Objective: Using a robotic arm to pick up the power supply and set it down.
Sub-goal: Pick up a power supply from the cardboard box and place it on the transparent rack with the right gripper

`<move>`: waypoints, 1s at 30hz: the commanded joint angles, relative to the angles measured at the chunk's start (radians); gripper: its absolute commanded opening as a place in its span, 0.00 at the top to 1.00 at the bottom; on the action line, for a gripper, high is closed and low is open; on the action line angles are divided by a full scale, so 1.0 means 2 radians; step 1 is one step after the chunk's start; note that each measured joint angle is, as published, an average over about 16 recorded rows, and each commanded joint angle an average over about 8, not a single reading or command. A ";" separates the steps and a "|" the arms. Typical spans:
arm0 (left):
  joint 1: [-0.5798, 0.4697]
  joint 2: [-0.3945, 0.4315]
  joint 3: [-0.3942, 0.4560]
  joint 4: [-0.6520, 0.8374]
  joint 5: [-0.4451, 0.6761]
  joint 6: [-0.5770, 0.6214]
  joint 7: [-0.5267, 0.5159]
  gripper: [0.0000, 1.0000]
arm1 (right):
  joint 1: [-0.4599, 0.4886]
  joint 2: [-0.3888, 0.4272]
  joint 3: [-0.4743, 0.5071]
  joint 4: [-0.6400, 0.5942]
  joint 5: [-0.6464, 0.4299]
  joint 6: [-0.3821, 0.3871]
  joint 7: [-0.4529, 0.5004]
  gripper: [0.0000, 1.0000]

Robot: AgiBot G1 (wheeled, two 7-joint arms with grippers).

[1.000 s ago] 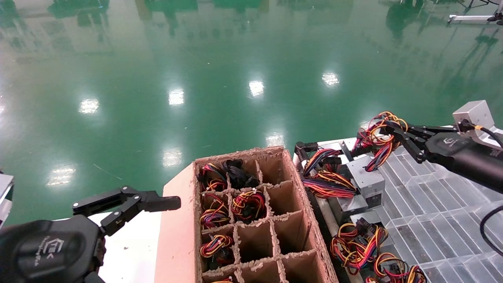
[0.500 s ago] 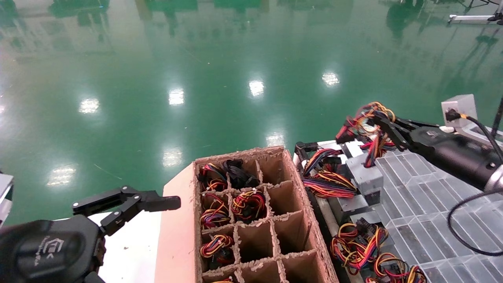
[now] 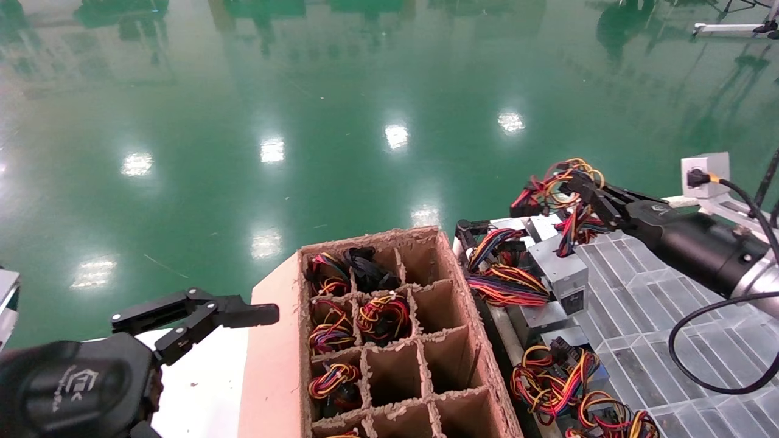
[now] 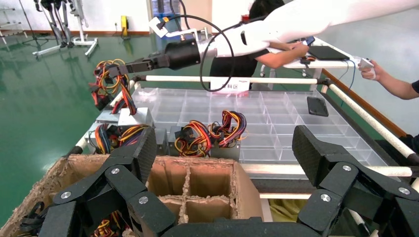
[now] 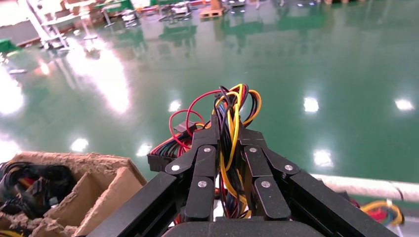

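Note:
The power supply is a grey metal box (image 3: 561, 266) with a red, yellow and black wire bundle (image 3: 557, 182). My right gripper (image 3: 575, 181) is shut on that bundle, above the left edge of the clear tray. The box rests tilted among the other units below the wires. In the right wrist view the wires (image 5: 233, 106) run up between the closed fingers of the right gripper (image 5: 228, 129). The left wrist view shows the same box (image 4: 132, 117) under the right gripper (image 4: 118, 69). My left gripper (image 3: 198, 311) is parked open at the lower left, beside the cardboard box, with nothing between its fingers (image 4: 146, 150).
A brown cardboard divider box (image 3: 274, 340) stands in the middle, several of its cells holding wired units. A clear compartment tray (image 3: 669, 316) lies at the right. More power supplies (image 3: 508, 283) (image 3: 554, 377) crowd its left edge. A black cable (image 3: 700, 377) loops over the tray.
The right gripper has moved left and farther away with the wire bundle, and the grey box beneath has tipped and risen slightly. The left arm has not moved.

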 commanded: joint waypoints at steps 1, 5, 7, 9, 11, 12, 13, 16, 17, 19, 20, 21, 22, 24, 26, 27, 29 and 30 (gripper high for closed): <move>0.000 0.000 0.000 0.000 0.000 0.000 0.000 0.00 | -0.005 -0.001 0.002 -0.003 0.004 0.005 0.005 1.00; 0.000 0.000 0.000 0.000 0.000 0.000 0.000 0.00 | -0.018 0.002 0.015 -0.009 0.021 0.021 0.017 1.00; 0.000 0.000 0.000 0.000 0.000 0.000 0.000 0.00 | -0.025 0.003 0.023 -0.012 0.033 0.031 0.024 1.00; 0.000 0.000 0.000 0.000 0.000 0.000 0.000 0.00 | -0.032 0.004 0.031 -0.015 0.045 0.041 0.030 1.00; 0.000 0.000 0.000 0.000 0.000 0.000 0.000 0.00 | -0.040 0.004 0.039 -0.016 0.057 0.051 0.036 1.00; 0.000 0.000 0.000 0.000 0.000 0.000 0.000 0.00 | -0.043 0.004 0.042 -0.016 0.063 0.056 0.039 1.00; 0.000 0.000 0.000 0.000 0.000 0.000 0.000 0.00 | -0.047 0.004 0.046 -0.016 0.068 0.060 0.041 1.00; 0.000 0.000 0.000 0.000 0.000 0.000 0.000 0.00 | -0.056 0.004 0.054 -0.013 0.081 0.070 0.045 1.00; 0.000 0.000 0.000 0.000 0.000 0.000 0.000 0.00 | -0.059 0.004 0.057 -0.011 0.084 0.073 0.046 1.00; 0.000 0.000 0.000 0.000 0.000 0.000 0.000 0.00 | -0.064 0.004 0.061 -0.007 0.091 0.076 0.048 1.00; 0.000 0.000 0.000 0.000 0.000 0.000 0.000 0.00 | -0.066 0.004 0.063 -0.005 0.094 0.077 0.048 1.00; 0.000 0.000 0.000 0.000 0.000 0.000 0.000 0.00 | -0.069 0.004 0.065 -0.003 0.097 0.077 0.049 1.00; 0.000 0.000 0.000 0.000 0.000 0.000 0.000 0.00 | -0.071 0.005 0.067 -0.001 0.100 0.076 0.050 1.00; 0.000 0.000 0.000 0.000 0.000 0.000 0.000 0.00 | -0.074 0.005 0.071 0.003 0.105 0.075 0.052 1.00; 0.000 0.000 0.000 0.000 0.000 0.000 0.000 0.00 | -0.078 0.005 0.073 0.006 0.109 0.073 0.053 1.00; 0.000 0.000 0.000 0.000 0.000 0.000 0.000 0.00 | -0.079 0.005 0.075 0.008 0.110 0.072 0.054 1.00; 0.000 0.000 0.000 0.000 0.000 0.000 0.000 0.00 | -0.082 0.004 0.076 0.012 0.113 0.071 0.055 1.00; 0.000 0.000 0.000 0.000 0.000 0.000 0.000 0.00 | -0.082 0.003 0.077 0.013 0.114 0.070 0.056 1.00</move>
